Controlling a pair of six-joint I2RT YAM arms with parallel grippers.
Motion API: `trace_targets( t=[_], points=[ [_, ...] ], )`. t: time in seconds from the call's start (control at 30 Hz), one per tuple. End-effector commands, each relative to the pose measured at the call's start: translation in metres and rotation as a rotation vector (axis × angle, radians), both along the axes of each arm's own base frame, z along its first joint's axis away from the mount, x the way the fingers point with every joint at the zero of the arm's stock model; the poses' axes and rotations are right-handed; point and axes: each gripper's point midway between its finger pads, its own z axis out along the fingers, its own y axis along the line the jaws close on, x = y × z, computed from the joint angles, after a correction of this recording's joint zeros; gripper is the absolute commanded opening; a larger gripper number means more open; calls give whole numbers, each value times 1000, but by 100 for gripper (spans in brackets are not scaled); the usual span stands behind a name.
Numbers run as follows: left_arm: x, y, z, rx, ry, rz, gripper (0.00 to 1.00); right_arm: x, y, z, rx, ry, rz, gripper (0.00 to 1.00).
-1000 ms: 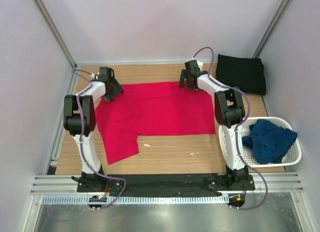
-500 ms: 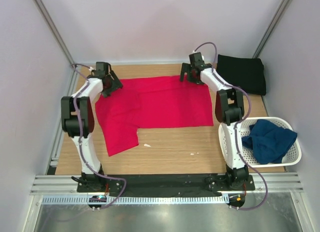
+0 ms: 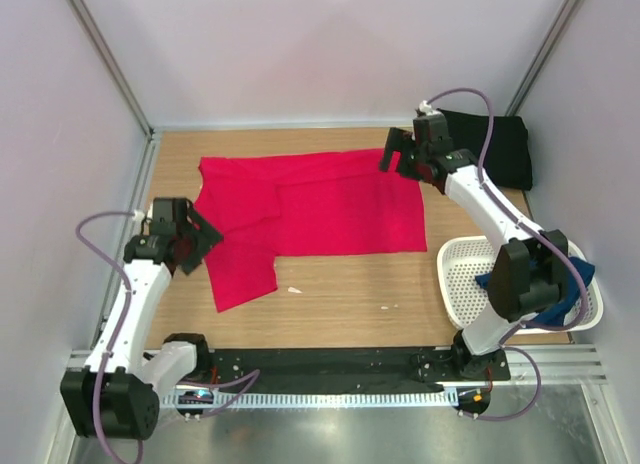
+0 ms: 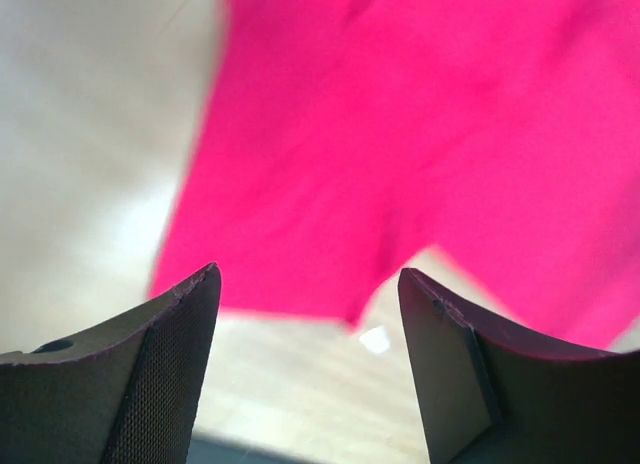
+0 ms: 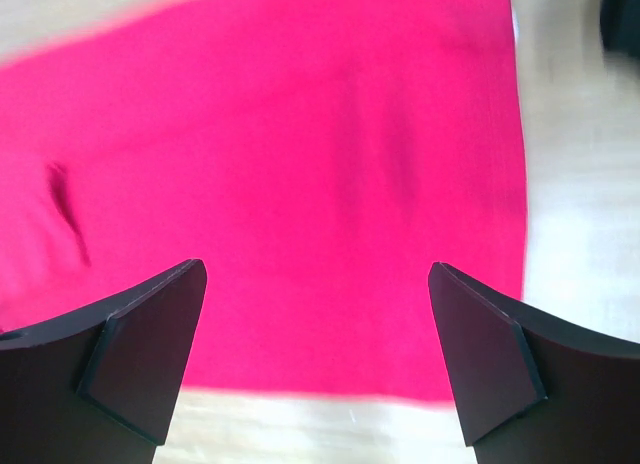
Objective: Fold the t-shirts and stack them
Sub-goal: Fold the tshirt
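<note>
Navy t-shirt (image 3: 578, 271) sits in the white basket (image 3: 460, 284), well in front of the right gripper (image 3: 400, 156) and partly hidden by that arm. The left gripper (image 3: 190, 236), jaws spread and empty, hovers just left of the flat red t-shirt (image 3: 320, 209). The right gripper, wide and empty, hangs over its far right corner. Just right of it lies the folded black t-shirt (image 3: 495, 144).

No words, brands or numbers can be read anywhere. The small white scraps (image 3: 294, 290) on the counter (image 3: 340, 304) are perhaps tags, too small to tell.
</note>
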Motion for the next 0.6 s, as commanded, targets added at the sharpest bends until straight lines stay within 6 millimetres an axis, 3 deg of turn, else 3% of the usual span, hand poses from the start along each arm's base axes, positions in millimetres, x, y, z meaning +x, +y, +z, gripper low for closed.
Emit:
trace_targets(
  t=[0.0, 0.03, 0.07, 0.17, 0.27, 0.33, 0.43, 0.57],
  points=[
    [-76, 4, -36, -47, 211, 141, 72, -44, -11, -31, 13, 116, -55, 100],
    [-85, 0, -39, -84, 200, 161, 72, -51, -13, -35, 11, 130, -60, 100],
    [-105, -3, -63, -107, 279, 187, 70, -55, -16, -39, 4, 141, -73, 100],
    [-121, -14, -81, -174, 331, 200, 65, -61, -23, -50, -34, 178, -85, 100],
    [-130, -13, -86, -168, 374, 225, 60, -54, -23, -49, -48, 189, -90, 100],
    [-140, -13, -101, -171, 417, 249, 58, -49, -22, -50, -59, 202, -82, 100],
    [-124, -16, -114, -217, 345, 302, 52, -51, -17, -56, -34, 228, -78, 100],
    [-122, 4, -124, -122, 338, 365, 47, -63, -23, -65, -37, 236, -105, 100]
  ],
)
